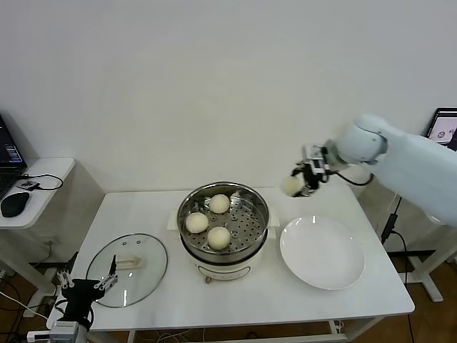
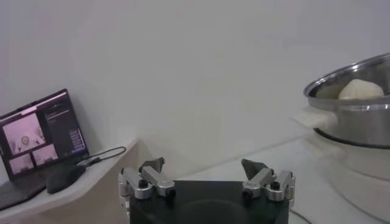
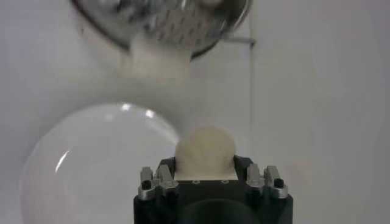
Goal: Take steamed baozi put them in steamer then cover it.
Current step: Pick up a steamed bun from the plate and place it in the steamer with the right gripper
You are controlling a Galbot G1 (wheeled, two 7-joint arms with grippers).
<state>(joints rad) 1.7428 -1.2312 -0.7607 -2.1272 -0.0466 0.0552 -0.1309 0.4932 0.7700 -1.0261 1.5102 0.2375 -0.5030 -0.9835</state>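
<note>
The steamer (image 1: 251, 238) stands mid-table on its white base with three baozi (image 1: 218, 204) (image 1: 196, 222) (image 1: 218, 236) on the perforated tray. My right gripper (image 1: 298, 184) is shut on the fourth baozi (image 1: 291, 186) and holds it in the air to the right of the pot, above the far edge of the plate. In the right wrist view the baozi (image 3: 205, 150) sits between the jaws, with the steamer (image 3: 170, 24) beyond. The glass cover (image 1: 127, 269) lies flat at the table's front left. My left gripper (image 1: 87, 284) is open and empty beside the cover; it also shows in the left wrist view (image 2: 206, 171).
An empty white plate (image 1: 321, 252) lies right of the steamer, also seen in the right wrist view (image 3: 91, 164). A side desk (image 1: 32, 187) with a mouse and laptop (image 2: 39, 140) stands to the left. The steamer rim (image 2: 347, 103) shows in the left wrist view.
</note>
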